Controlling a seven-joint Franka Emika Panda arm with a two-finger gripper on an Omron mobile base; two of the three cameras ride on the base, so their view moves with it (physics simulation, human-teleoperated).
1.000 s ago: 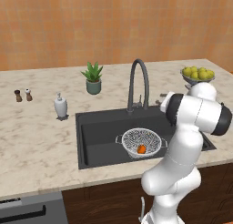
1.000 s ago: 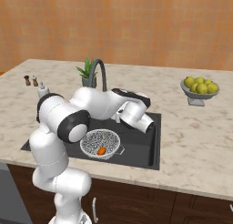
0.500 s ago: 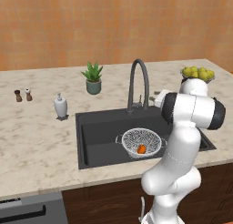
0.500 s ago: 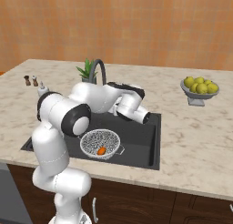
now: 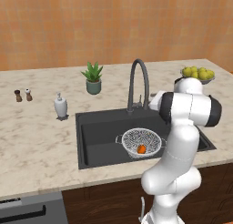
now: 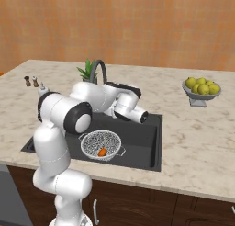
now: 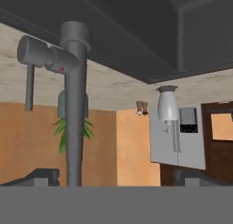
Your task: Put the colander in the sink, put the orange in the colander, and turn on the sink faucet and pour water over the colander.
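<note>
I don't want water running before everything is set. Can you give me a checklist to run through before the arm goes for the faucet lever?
1. Colander sits inside the sink: ok.
2. Orange lies in the colander: ok.
3. Gripper open and empty, ready for the lever: ok.
4. Gripper lined up with the sink faucet: ok; in the hand view the faucet's stem rises between the fingertips, with the lever out to one side.
5. Spout end over the colander: cannot tell; in the left base view it seems to hang behind the colander's rim.
6. Water off for now: ok, no stream visible.
</note>
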